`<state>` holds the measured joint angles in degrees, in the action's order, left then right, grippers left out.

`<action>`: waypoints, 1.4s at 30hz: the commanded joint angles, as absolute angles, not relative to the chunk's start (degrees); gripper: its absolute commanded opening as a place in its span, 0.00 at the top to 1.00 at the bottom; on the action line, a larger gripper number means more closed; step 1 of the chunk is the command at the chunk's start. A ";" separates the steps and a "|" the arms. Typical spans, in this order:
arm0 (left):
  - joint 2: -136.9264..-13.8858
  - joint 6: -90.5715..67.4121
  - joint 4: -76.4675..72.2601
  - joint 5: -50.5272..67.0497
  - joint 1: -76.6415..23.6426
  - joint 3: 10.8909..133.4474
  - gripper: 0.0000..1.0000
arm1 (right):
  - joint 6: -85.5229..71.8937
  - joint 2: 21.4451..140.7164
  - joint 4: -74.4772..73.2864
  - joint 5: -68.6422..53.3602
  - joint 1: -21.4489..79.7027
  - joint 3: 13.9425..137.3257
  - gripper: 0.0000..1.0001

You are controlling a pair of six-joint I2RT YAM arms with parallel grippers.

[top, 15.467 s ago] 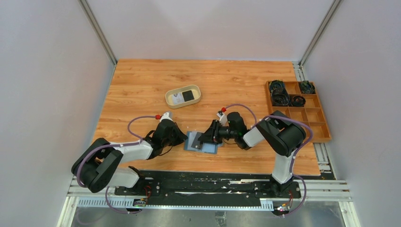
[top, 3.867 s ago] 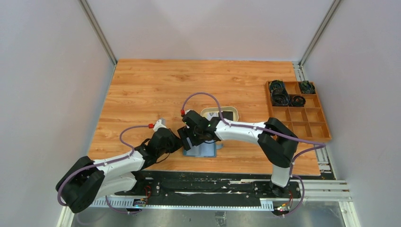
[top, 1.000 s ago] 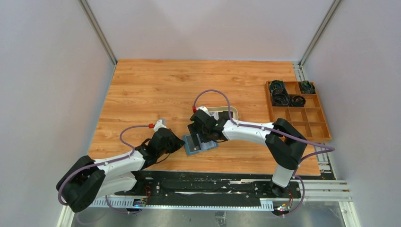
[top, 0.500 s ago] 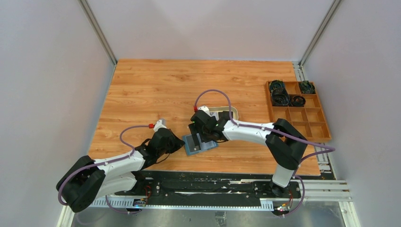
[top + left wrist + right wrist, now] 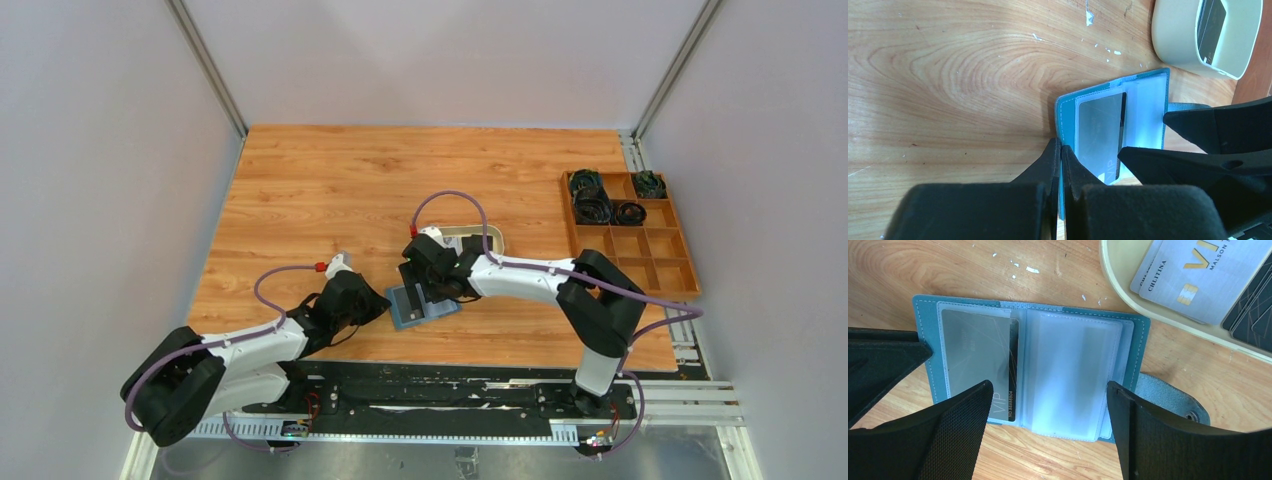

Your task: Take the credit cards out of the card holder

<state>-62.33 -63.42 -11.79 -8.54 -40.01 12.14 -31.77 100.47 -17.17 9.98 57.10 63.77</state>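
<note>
Tray (image 5: 1173,35) nearer holder (image 5: 1068,375) (one card (image 5: 979,360) inside)

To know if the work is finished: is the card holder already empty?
No, one credit card shows inside a clear sleeve of the open card holder.

We see a robotics lab cell: plain grey panels (image 5: 450,60) on aluminium posts (image 5: 207,68) close in a wood-grain table (image 5: 300,180). The left arm (image 5: 245,345) and the right arm (image 5: 530,278) are bolted to a black rail (image 5: 440,385) at its near edge, purple cables (image 5: 450,193) looping off them.
</note>
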 commanded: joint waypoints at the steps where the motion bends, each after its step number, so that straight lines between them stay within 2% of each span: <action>1: -62.73 -62.33 -11.25 -9.03 -40.59 11.82 1.00 | -32.96 101.90 -18.46 9.25 57.39 63.33 0.13; 31: -60.43 -61.96 -11.21 -8.83 -40.57 10.61 1.00 | -38.15 104.25 -14.27 1.59 54.98 60.03 0.11; 42: -59.27 -62.05 -10.72 -9.05 -40.59 10.15 1.00 | -35.42 97.74 -12.91 3.11 56.45 60.16 0.12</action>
